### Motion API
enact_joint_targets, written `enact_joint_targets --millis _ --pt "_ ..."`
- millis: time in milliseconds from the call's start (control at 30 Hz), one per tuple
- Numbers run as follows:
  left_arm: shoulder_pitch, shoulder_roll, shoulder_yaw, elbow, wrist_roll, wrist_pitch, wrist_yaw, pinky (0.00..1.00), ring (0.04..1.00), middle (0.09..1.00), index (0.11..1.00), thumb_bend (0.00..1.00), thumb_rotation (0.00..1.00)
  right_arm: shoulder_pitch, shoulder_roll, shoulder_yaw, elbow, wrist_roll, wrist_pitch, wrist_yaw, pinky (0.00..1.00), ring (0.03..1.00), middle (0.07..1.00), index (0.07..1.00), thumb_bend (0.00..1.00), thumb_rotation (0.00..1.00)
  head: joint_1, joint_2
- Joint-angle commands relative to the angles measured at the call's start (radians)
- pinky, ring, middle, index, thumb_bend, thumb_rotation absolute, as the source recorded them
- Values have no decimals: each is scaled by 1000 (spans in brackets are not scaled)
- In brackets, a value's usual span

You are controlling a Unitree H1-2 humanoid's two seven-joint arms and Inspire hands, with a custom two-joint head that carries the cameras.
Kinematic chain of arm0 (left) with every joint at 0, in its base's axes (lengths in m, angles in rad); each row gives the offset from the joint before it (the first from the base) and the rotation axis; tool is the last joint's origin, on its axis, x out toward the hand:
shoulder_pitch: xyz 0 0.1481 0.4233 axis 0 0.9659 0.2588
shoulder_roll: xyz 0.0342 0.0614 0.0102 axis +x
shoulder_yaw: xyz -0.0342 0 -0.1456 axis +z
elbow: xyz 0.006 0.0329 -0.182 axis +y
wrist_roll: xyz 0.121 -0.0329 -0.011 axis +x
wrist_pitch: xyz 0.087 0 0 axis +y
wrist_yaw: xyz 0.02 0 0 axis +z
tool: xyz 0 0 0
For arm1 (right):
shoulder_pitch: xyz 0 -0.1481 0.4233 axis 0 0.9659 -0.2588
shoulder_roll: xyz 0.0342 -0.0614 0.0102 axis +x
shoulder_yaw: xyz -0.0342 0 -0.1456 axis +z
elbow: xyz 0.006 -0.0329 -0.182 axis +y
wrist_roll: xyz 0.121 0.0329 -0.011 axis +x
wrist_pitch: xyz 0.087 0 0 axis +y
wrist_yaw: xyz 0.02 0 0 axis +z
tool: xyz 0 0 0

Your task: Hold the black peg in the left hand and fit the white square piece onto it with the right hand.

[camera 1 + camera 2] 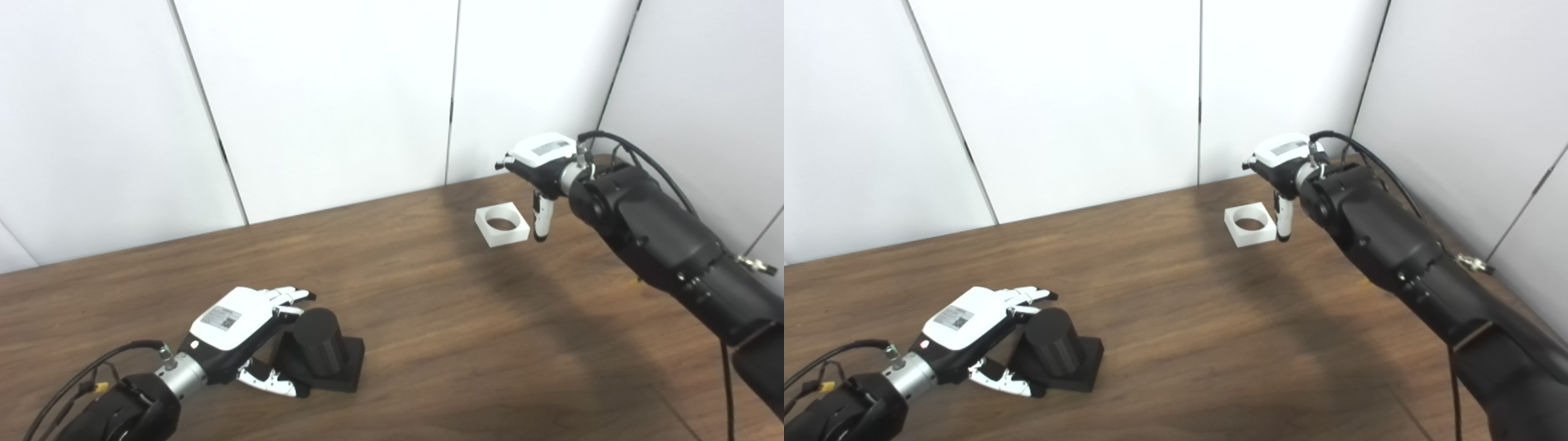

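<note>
Left hand (245, 334): fingers spread beside black peg (318, 349), grip unclear | right hand (1283, 174): beside white square piece (1249, 225), grip hidden | views match

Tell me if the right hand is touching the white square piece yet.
Cannot tell. In both eye views the right hand hangs a digit right beside the white square piece, but neither view shows a plain gap or contact.

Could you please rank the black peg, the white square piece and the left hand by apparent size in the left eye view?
1. left hand
2. black peg, with its base; near the camera, so flattered
3. white square piece, farther away, so true size is unsure
</note>
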Motion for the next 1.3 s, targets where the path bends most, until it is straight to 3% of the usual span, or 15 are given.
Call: enact_joint_targets --millis 0,367,800,1267 --pt "97 25 -75 59 84 -23 -99 812 896 900 493 523 71 -71 -7 -6 17 -34 10 2 910 969 979 943 877 104 -1 1" --pt "103 23 -73 16 73 0 -127 801 888 887 492 523 70 -110 33 3 165 20 -39 -20 852 935 960 931 899 142 16 11" --pt "114 35 -63 -50 50 32 -167 778 875 881 491 523 65 -110 67 29 247 57 -65 -47 830 926 944 914 899 164 32 29" --pt "110 32 -45 -86 37 51 -202 763 859 883 491 523 64 -131 121 54 343 76 -107 -139 778 903 912 836 798 131 50 41"
